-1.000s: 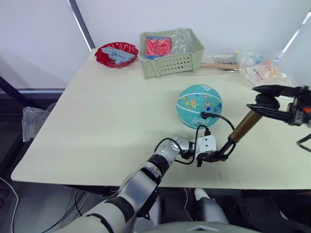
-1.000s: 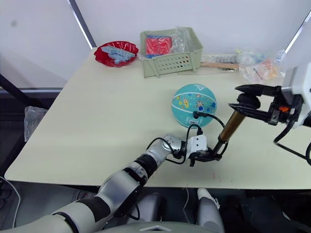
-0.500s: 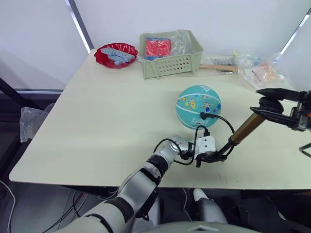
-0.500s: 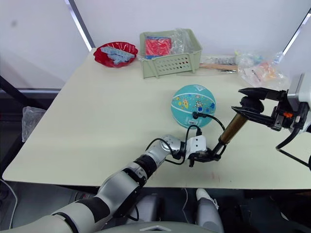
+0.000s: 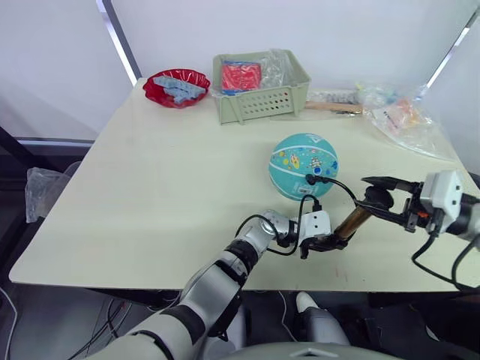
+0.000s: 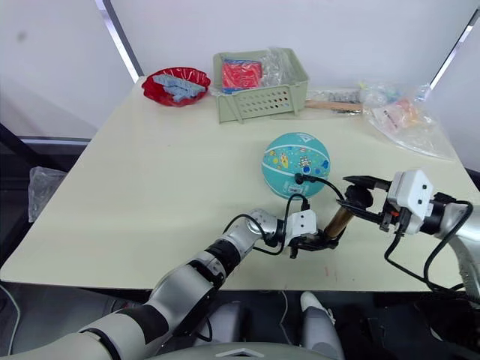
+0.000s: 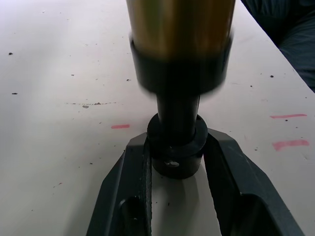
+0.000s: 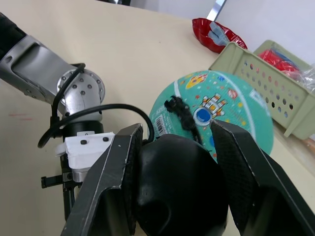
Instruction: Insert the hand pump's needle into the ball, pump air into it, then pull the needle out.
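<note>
Both tools (image 5: 328,244) on hand pump (image 5: 351,223)

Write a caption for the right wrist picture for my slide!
Right gripper squeezing the hand pump handle, its hose plugged into the ball.

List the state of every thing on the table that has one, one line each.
hand pump: tilted, base end clamped by left gripper, handle gripped by right gripper.
needle: fitting sits against the ball, hose attached.
ball: resting on the table, beside the pump.
green basket: upright, holding red packets.
red bowl: upright, holding bluish pieces.
</note>
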Controlling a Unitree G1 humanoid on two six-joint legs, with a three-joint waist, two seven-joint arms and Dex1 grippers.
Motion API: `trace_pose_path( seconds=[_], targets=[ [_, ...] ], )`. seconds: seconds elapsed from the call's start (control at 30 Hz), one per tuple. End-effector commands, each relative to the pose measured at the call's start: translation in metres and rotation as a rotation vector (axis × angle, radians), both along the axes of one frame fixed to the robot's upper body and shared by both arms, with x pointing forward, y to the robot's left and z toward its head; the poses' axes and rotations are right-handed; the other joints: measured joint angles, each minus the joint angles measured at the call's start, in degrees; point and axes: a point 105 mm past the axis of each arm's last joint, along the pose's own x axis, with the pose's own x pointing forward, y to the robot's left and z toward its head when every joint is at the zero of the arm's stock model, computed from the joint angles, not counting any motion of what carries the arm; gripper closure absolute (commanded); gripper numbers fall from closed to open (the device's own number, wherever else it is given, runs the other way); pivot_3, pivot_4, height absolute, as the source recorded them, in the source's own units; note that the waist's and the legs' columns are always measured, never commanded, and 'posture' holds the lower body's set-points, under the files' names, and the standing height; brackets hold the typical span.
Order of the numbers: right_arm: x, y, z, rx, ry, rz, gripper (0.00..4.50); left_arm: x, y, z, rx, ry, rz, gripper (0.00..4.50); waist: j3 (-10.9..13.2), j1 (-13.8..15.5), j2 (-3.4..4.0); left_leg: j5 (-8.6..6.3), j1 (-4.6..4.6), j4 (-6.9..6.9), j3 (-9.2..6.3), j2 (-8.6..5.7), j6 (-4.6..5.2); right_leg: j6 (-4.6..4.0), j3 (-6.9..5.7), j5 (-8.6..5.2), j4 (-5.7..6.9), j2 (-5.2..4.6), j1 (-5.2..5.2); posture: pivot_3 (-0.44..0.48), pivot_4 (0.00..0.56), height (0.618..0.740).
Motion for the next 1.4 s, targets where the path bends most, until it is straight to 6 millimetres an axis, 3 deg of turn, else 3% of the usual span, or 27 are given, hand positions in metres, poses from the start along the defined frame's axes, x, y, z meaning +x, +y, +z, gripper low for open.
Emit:
trace_pose_path(
  seconds=[0.03, 0.13, 0.27, 0.6, 0.73, 1.0, 1.27, 1.4],
  targets=[
    [-0.012, 0.008, -0.053, -0.044, 0.191, 0.04, 2.82, -0.021, 0.053, -0.063, 0.28, 0.157, 0.046, 3.47, -0.1, -0.1, 0.02, 0.0, 0.0, 0.0, 0.0, 0.0, 0.0, 0.0, 0.0, 0.0, 0.0, 0.05, 0.0, 0.0, 0.15, 0.738],
    [-0.012, 0.01, -0.049, -0.035, 0.175, 0.043, 2.82, -0.021, 0.053, -0.063, 0.282, 0.156, 0.045, 3.47, -0.1, -0.1, 0.09, 0.0, 0.0, 0.0, 0.0, 0.0, 0.0, 0.0, 0.0, 0.0, 0.0, 0.13, 0.0, 0.0, 0.15, 0.738],
    [-0.008, 0.008, -0.031, -0.014, 0.127, 0.031, 2.82, -0.021, 0.054, -0.064, 0.285, 0.154, 0.042, 3.47, -0.1, -0.1, 0.13, 0.0, 0.0, -0.01, -0.01, 0.0, 0.0, -0.01, 0.0, 0.0, 0.0, 0.1, 0.0, 0.0, 0.15, 0.738],
    [-0.004, -0.01, 0.041, 0.035, 0.011, -0.007, 2.82, -0.022, 0.054, -0.064, 0.287, 0.158, 0.042, 3.47, 0.5, 0.4, 0.87, 0.0, -0.17, -0.04, 0.0, -0.12, 0.0, 0.0, -0.08, 0.0, -0.03, -0.05, -0.09, 0.0, 0.15, 0.738],
    [-0.011, -0.026, 0.103, 0.047, -0.07, -0.022, 2.82, -0.023, 0.054, -0.065, 0.289, 0.159, 0.035, 3.47, 0.8, 0.5, 1.26, 0.0, -0.18, 0.01, 0.1, -0.17, 0.0, 0.01, 0.01, 0.01, -0.02, -0.02, -0.1, 0.0, 0.15, 0.738],
    [-0.021, -0.025, 0.147, 0.065, -0.107, -0.013, 2.82, -0.024, 0.053, -0.065, 0.288, 0.162, 0.03, 3.47, 1.0, 0.7, 1.17, 0.0, -0.2, 0.0, 0.06, -0.12, 0.0, 0.01, -0.01, 0.01, -0.02, -0.18, -0.1, 0.0, 0.15, 0.738],
    [-0.022, -0.025, 0.151, 0.048, -0.102, -0.016, 2.83, -0.024, 0.052, -0.064, 0.286, 0.162, 0.029, 3.47, 1.0, 0.7, 1.13, 0.0, -0.22, 0.0, 0.06, -0.12, 0.0, 0.01, -0.01, 0.01, -0.03, -0.2, -0.11, 0.0, 0.15, 0.738],
    [-0.018, -0.019, 0.124, 0.002, -0.036, 0.005, 2.83, -0.024, 0.051, -0.064, 0.283, 0.162, 0.028, 3.47, 1.0, 0.7, 1.13, 0.0, -0.22, 0.0, 0.06, -0.13, 0.0, 0.01, -0.02, 0.01, -0.02, -0.19, -0.11, 0.0, 0.15, 0.738]
  ],
)
